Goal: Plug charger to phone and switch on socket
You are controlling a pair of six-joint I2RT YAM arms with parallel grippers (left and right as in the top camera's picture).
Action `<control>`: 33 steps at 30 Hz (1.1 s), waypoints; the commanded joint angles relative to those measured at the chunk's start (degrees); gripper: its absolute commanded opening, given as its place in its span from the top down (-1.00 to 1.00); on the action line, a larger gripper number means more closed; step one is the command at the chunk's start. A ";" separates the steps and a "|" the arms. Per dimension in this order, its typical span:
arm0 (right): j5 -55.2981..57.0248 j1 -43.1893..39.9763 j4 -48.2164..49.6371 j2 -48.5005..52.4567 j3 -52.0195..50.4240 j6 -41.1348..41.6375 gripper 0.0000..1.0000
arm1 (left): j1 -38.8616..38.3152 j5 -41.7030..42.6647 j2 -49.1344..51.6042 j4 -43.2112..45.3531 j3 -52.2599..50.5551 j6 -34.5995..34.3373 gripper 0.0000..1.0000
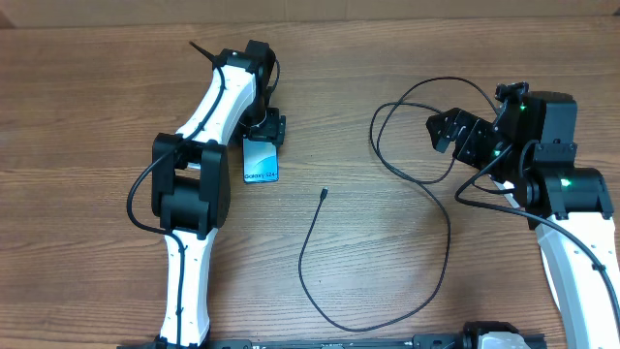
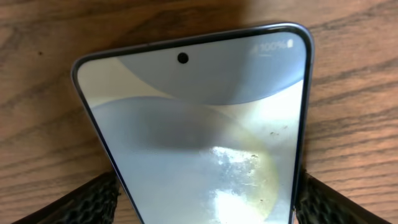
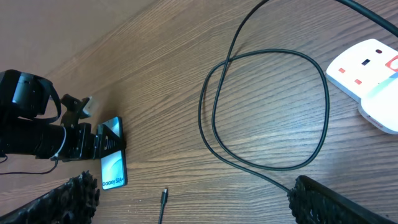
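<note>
The phone (image 1: 261,162) lies flat on the wooden table, screen up, with "Galaxy S24" on its near strip. My left gripper (image 1: 263,128) is at the phone's far end. In the left wrist view its fingers (image 2: 208,190) sit beside both long edges of the phone (image 2: 199,112). The charger is a thin black cable (image 1: 447,242) that loops across the table. Its free plug (image 1: 324,193) lies right of the phone, apart from it, and also shows in the right wrist view (image 3: 164,195). My right gripper (image 1: 453,136) is open and empty above the cable loop (image 3: 267,112). The socket (image 3: 364,62) shows only in the right wrist view.
A white block (image 3: 382,106) sits on the socket beside a red switch (image 3: 393,62). In the overhead view the right arm hides the socket. The table's far edge (image 1: 387,12) runs along the top.
</note>
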 commanded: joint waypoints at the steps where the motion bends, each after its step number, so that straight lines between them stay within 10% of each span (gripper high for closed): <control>1: 0.35 0.22 0.13 0.17 0.66 0.26 -1.00 | 0.22 -4.87 2.49 -0.85 -2.32 4.72 -0.82; 14: 0.35 0.22 0.13 0.17 0.66 0.24 -1.00 | -0.17 8.92 2.49 -4.83 -2.32 -20.57 -1.00; 33: 0.35 0.22 0.15 0.17 0.66 0.24 -1.00 | -0.50 -0.85 2.49 -0.55 -2.56 -12.39 -0.86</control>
